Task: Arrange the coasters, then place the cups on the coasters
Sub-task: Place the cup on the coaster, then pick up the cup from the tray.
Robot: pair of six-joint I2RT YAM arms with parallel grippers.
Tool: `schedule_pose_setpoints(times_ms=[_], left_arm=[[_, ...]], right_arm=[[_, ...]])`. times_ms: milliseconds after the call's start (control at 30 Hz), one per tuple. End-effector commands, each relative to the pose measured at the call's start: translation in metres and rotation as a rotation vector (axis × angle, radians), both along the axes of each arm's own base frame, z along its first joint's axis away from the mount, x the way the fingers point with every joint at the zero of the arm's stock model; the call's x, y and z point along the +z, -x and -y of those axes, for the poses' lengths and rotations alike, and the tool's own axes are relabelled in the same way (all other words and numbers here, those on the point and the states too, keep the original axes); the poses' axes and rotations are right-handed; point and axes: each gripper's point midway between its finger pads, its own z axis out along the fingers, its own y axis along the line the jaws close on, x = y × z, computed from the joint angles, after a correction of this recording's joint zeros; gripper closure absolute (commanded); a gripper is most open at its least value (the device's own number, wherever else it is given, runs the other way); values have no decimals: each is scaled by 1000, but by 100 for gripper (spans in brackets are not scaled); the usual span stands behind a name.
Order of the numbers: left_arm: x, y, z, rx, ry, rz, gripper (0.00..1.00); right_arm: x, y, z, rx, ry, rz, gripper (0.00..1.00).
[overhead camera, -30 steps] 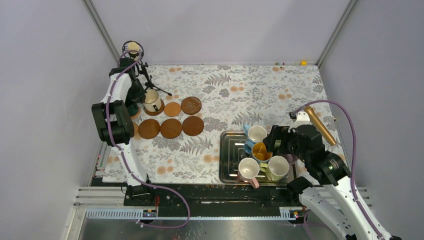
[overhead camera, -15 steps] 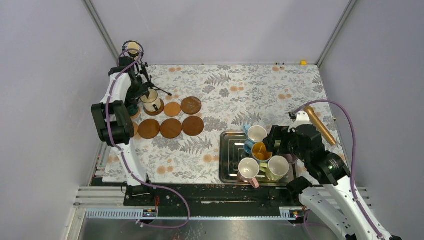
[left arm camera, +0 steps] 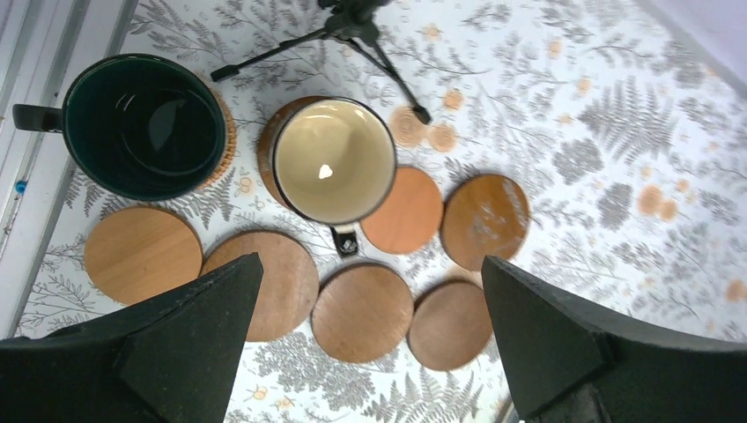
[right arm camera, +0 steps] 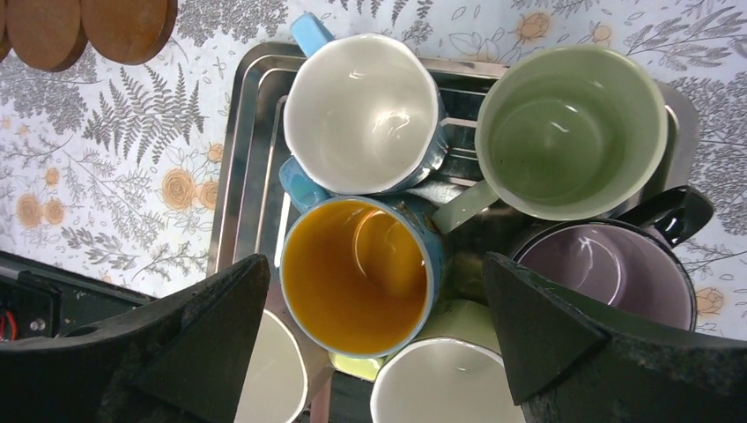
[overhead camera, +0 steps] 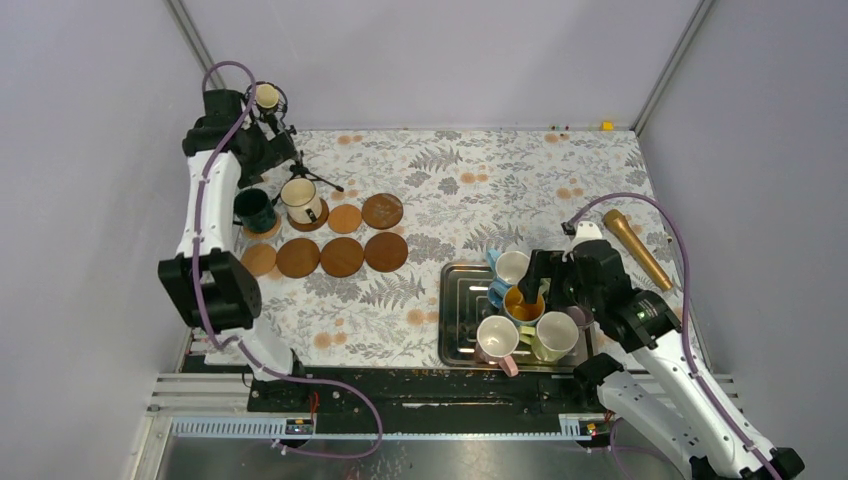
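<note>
Left gripper (left arm camera: 370,264) higher over floral tablecloth (overhead camera: 500,170)

SS tray (overhead camera: 458,300), mini tripod (overhead camera: 303,166), floral cloth (overhead camera: 480,170)

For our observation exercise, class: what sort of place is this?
Probably a robotics lab test cell: plain grey walls on metal framing enclose a floral-clothed table, with a left arm and right arm bolted at its near edge.
</note>
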Motion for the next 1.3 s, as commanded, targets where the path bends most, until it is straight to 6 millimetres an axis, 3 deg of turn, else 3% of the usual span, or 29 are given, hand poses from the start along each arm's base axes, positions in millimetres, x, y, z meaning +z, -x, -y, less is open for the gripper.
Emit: schedule_pose_setpoints(times_ms=[0,133,367,533,633,833,967,1067,1267], left_arm=[[43,23,23,-87,51,114,1],[56,50,56,-183,69,177,1],[65,97,119,-359,13,250,1],[47,129,166,-518,44,280,1],[30,151,199,-627,129,263,3],[-9,204,255,-795,169,128,11],[-24,234,283,-885,147,82,15],[-26,254,307,-967,123,67,21],[-22,289,360,-1111,35,25,28]], right_arm=[[10,-1,-10,-1,-66,-9,1],[1,4,-18,-3,-103,-75,2],[3,5,-13,-14,-71,-96,19],[8,-1,-16,-9,-49,-124,45],[12,-5,-14,-26,-13,-153,53],[22,-11,-8,-59,13,-146,51],[19,-10,-10,-57,-4,-138,46],[9,-5,-15,-32,-36,-139,43],[4,0,2,-76,4,-95,37]])
